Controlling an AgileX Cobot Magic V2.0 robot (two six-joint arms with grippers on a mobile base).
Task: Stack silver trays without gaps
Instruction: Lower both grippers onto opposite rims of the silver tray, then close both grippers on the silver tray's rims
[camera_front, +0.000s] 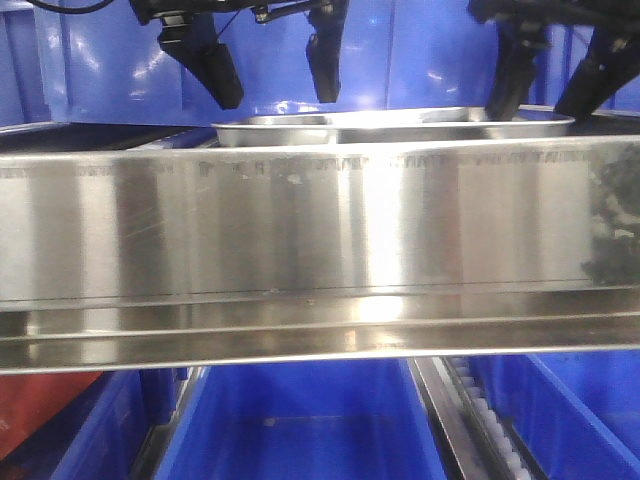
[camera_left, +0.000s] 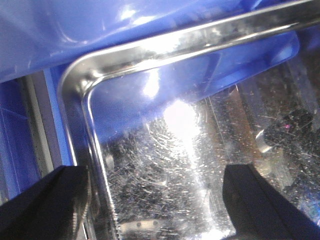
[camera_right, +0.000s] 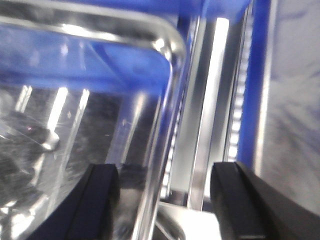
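Note:
A silver tray (camera_front: 390, 122) sits just behind and above the steel rail, and only its rim shows in the front view. My left gripper (camera_front: 280, 98) hangs open over the tray's left end. In the left wrist view the left gripper (camera_left: 155, 200) straddles the tray's (camera_left: 150, 150) left rim near a rounded corner, one finger (camera_left: 45, 205) outside it and the other over the scratched floor. My right gripper (camera_front: 530, 110) is open at the right end. The right wrist view has the right gripper (camera_right: 165, 200) around the tray's (camera_right: 100, 125) right rim, one finger (camera_right: 87, 210) inside. Whether more trays lie underneath is hidden.
A long brushed-steel shelf rail (camera_front: 320, 230) fills the middle of the front view and hides the tray's body. Blue bins stand behind the tray (camera_front: 110, 60) and below the rail (camera_front: 300, 420). A roller track (camera_right: 240, 100) runs beside the tray's right edge.

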